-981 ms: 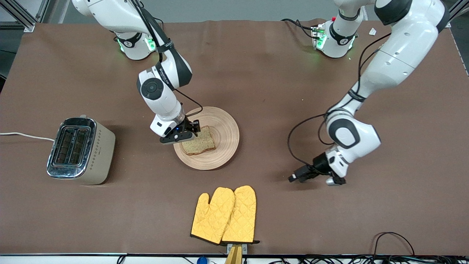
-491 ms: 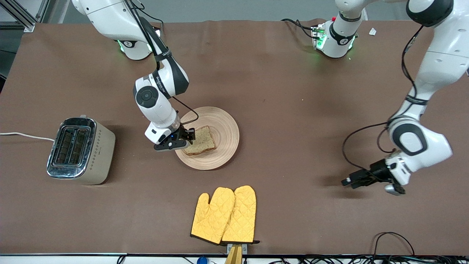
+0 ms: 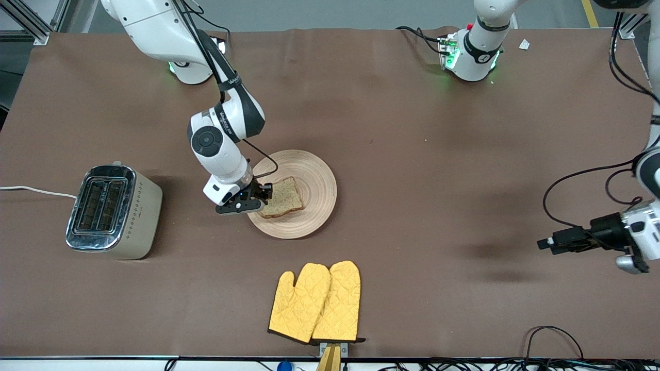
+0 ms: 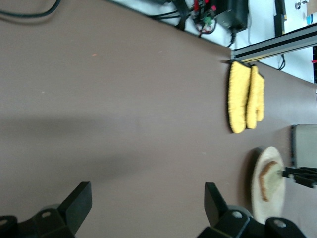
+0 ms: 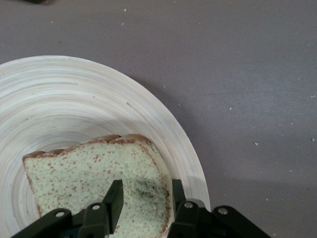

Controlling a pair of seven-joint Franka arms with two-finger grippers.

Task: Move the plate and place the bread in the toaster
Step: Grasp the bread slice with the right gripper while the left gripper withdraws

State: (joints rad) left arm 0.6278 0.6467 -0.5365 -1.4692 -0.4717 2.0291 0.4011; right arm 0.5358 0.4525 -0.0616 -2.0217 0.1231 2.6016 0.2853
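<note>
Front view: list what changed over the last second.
The left gripper, open, swung away toward its own end of the table. The right gripper shifted slightly toward the toaster and narrowed its fingers above the bread edge. Plate, bread, toaster and oven mitts stayed put.

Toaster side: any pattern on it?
Yes: small diamond pattern on the beige toaster side, best seen in the front view.

Words on the right arm: small letters on a dark band, too small to read
Words on the toaster: none
Words on the oven mitts: none
Numbers or signs: none to read
</note>
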